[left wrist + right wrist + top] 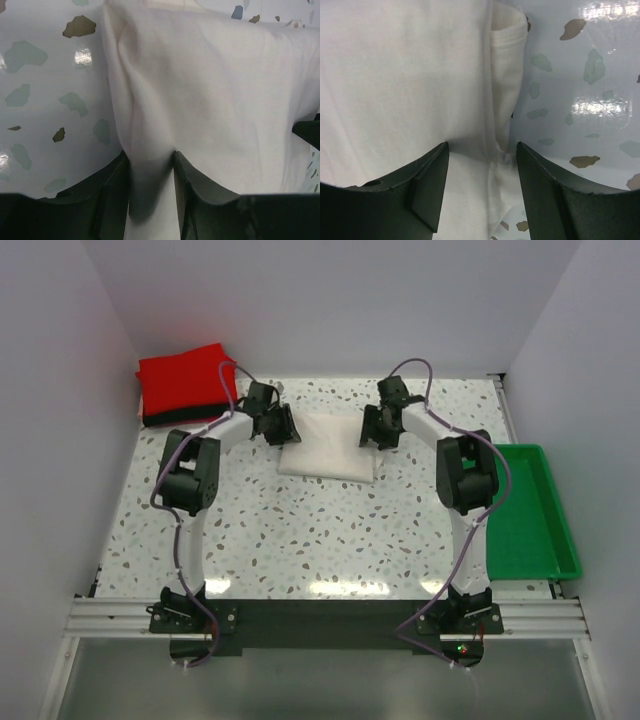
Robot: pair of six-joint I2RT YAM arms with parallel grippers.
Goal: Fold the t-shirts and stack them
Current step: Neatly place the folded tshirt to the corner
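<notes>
White walls enclose a pale speckled terrazzo-pattern tabletop (300,540), with both arm bases bolted to a rail at its near edge.

The left gripper (150,156) stands at the left edge of the cream-white folded cloth t-shirt (330,455). Its dark fingers (200,200) are partly apart, and a raised ridge of cloth fills the gap and touches both inner faces. Whether that ridge is firmly clamped cannot be told.

The right gripper (482,145) stands at the shirt's right edge. Its jaws are apart and not gripping: the inner finger (427,185) lies over the cloth and the outer one over bare table. A hemmed flap (507,65) lies along that edge, just beyond the fingertips.

The cream-white t-shirt is a flat rectangle in the middle of the far half of the table, directly between the two grippers, and each wrist covers one of its short ends in the overhead view.

A red folded cloth t-shirt (185,380) rests on a black folded cloth t-shirt (168,421) in the far left corner, well apart from the cream one. The left arm's lilac cable (232,390) arcs across the near corner of this stack.

A green plastic tray (545,570) sits at the table's right edge, and the right arm's elbow overlaps its left rim.
</notes>
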